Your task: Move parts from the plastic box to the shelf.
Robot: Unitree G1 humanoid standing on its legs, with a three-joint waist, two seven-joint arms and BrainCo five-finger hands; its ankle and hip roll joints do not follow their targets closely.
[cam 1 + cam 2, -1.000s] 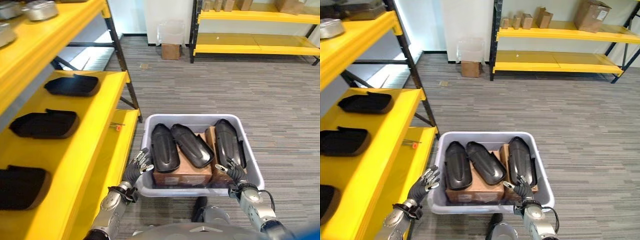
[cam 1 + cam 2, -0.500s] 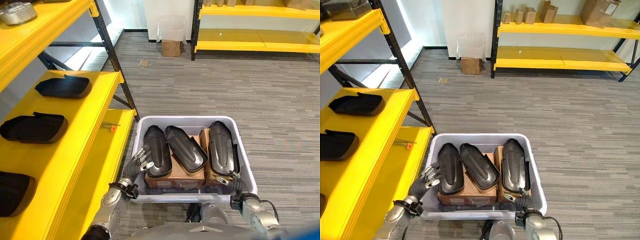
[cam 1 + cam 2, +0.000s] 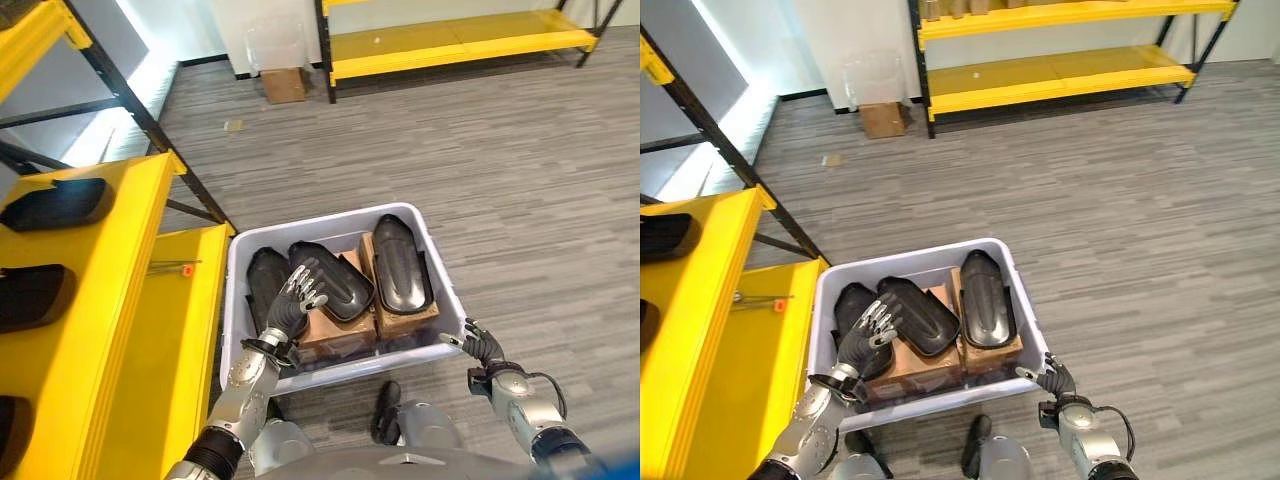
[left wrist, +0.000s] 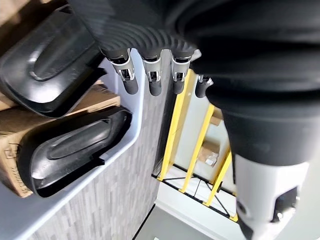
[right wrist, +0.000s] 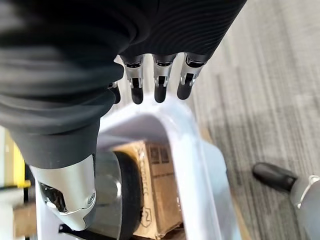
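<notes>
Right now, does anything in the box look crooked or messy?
A bit. The middle black part lies slanted across the cardboard boxes in the plastic box, while the right part lies straight. Nothing looks spilled or broken.

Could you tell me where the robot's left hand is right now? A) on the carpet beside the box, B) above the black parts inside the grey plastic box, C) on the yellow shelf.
B: the left robot hand hovers, fingers spread, over the black parts inside the plastic box.
</notes>
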